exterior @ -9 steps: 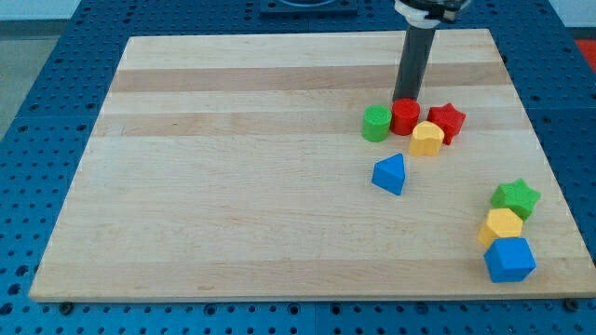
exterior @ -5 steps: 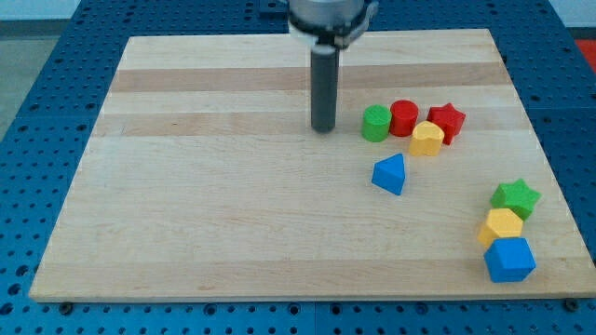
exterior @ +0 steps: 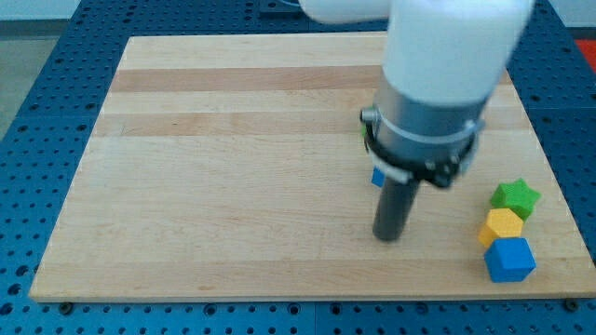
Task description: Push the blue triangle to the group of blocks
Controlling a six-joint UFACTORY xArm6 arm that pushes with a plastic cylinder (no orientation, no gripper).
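Tip near side of blue triangle, mostly hidden by arm. No jaws, nothing held. Approach step; next, push far toward hidden group.

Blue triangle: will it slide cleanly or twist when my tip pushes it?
Only a blue triangle sliver shows behind the arm. My tip sits below it. It probably slides easily on the smooth board; an off-centre push on its angled faces could twist it.
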